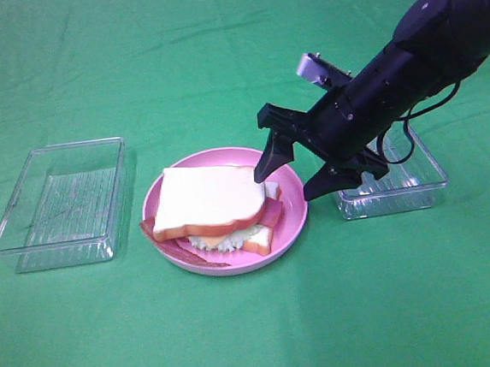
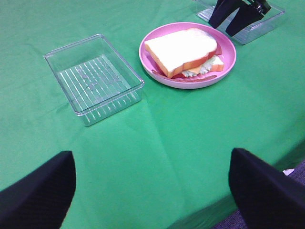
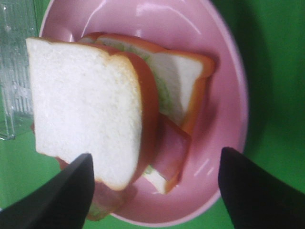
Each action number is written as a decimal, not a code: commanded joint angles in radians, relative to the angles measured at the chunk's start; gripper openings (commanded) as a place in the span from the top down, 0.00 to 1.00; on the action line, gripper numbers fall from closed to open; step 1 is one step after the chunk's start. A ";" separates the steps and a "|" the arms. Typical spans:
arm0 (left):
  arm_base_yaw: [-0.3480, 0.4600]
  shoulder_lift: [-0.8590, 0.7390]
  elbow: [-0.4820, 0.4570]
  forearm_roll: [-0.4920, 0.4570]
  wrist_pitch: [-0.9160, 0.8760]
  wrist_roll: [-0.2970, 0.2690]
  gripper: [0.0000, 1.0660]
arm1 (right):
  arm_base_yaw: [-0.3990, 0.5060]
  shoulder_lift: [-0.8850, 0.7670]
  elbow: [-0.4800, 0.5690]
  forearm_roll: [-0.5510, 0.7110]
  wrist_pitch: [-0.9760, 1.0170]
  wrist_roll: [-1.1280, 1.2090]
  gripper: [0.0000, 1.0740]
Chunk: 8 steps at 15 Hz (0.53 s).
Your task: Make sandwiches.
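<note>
The right claw point(image 1: 289, 180) gapes empty beside the sandwich point(image 1: 213, 205); lift clear without nudging that skewed top slice point(image 1: 207, 195).

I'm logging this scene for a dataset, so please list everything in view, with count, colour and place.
sandwich: one, white bread with orange-brown crust over green, yellow and pink-red fillings, on the plate
plate: one, pink, centre of the cloth
trays: two, clear plastic; left tray left of the plate, right tray right of it, partly behind the arm
tablecloth: one, green, covering the table
right gripper: black, open, over the plate's right edge
left gripper: black, open, above bare cloth, only its fingertips shown
</note>
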 commanded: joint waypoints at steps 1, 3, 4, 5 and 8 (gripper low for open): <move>-0.003 -0.002 0.003 -0.009 -0.009 0.006 0.23 | 0.002 -0.090 0.000 -0.225 0.035 0.097 0.36; -0.003 -0.002 0.003 -0.009 -0.009 0.006 0.23 | 0.002 -0.187 0.000 -0.421 0.118 0.173 0.36; -0.003 -0.002 0.003 -0.009 -0.009 0.006 0.23 | 0.002 -0.240 0.001 -0.517 0.162 0.217 0.36; -0.003 -0.002 0.003 -0.009 -0.009 0.006 0.23 | 0.002 -0.303 0.002 -0.592 0.202 0.248 0.36; -0.003 -0.002 0.003 -0.009 -0.009 0.006 0.23 | 0.002 -0.468 0.043 -0.712 0.285 0.293 0.36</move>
